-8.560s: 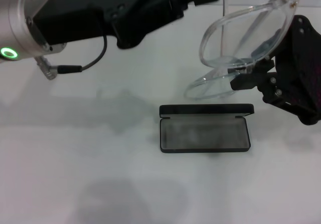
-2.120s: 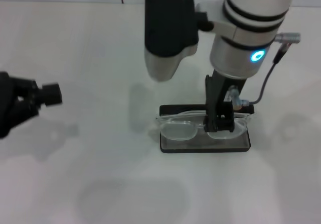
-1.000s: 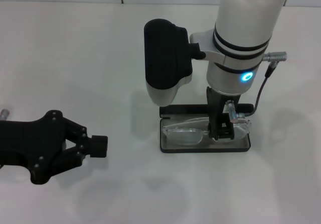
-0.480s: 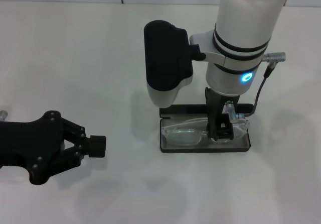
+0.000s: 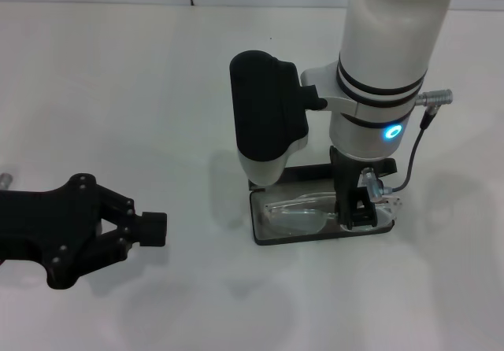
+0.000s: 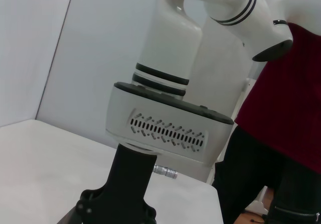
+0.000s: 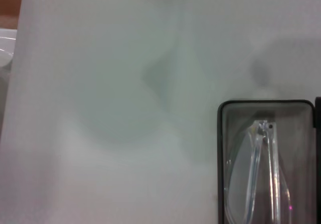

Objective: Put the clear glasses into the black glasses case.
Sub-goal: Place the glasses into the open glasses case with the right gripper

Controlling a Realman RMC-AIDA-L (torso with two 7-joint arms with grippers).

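Observation:
The black glasses case (image 5: pixel 315 238) lies open at the middle of the white table, slightly askew, its lid (image 5: pixel 303 171) behind it. The clear glasses (image 5: pixel 299 213) lie folded mostly inside on the grey lining. My right gripper (image 5: pixel 354 213) reaches straight down into the case's right half and is shut on the clear glasses near their bridge. The right wrist view shows the case (image 7: pixel 220 158) with the glasses (image 7: pixel 256 184) in it. My left gripper (image 5: pixel 156 229) hovers shut at the near left, well apart from the case.
The white tabletop (image 5: pixel 118 91) surrounds the case. The right arm's wrist housing (image 5: pixel 264 119) hangs over the case's left end. In the left wrist view, the robot's white arm (image 6: pixel 170 133) and a person in dark red (image 6: pixel 281 108) stand beyond the table.
The right gripper has sunk lower and a little right, and the glasses have shifted right, their right end now over the case's rim. The case has turned slightly askew. The left arm has stayed still over the last second.

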